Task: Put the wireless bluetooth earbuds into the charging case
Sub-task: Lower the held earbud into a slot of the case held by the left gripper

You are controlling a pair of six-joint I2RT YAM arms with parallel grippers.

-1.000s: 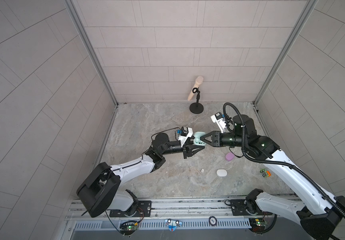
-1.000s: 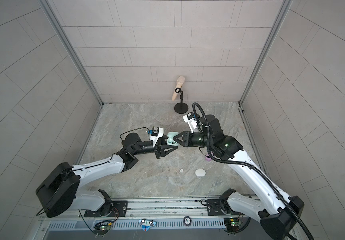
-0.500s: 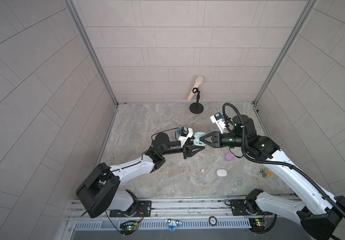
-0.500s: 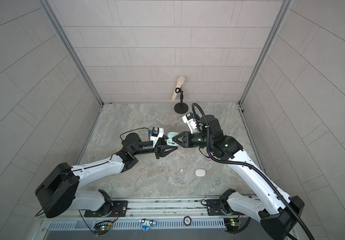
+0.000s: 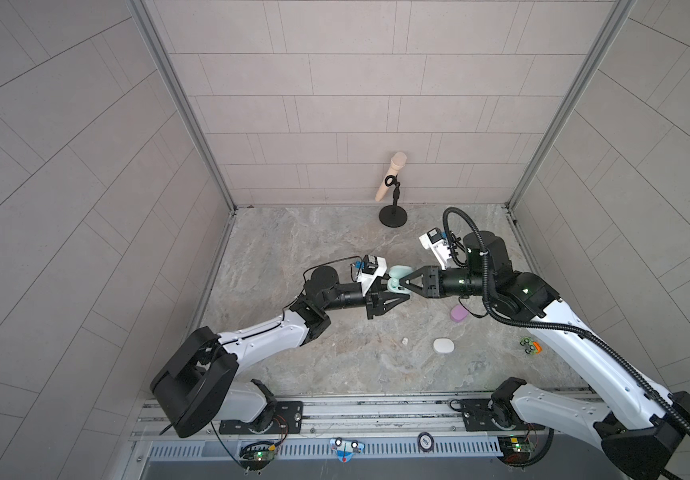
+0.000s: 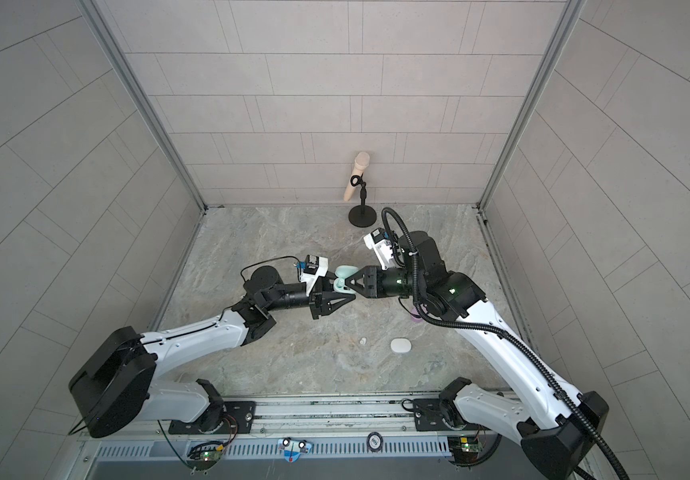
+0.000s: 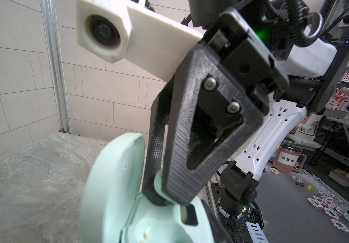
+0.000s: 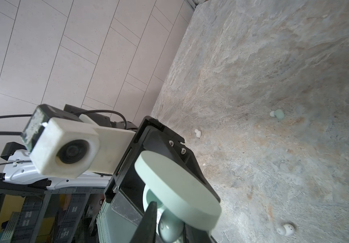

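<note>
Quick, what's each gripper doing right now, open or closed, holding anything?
Left gripper: closed, holding the open mint charging case.
Right gripper: closed on a mint earbud at the case.

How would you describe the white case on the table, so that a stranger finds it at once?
On the marble table, look at the near right part in a top view. Two oval cases lie there: the white case is nearer the front edge, a tiny white earbud at its left, while the lilac case lies farther back.
</note>
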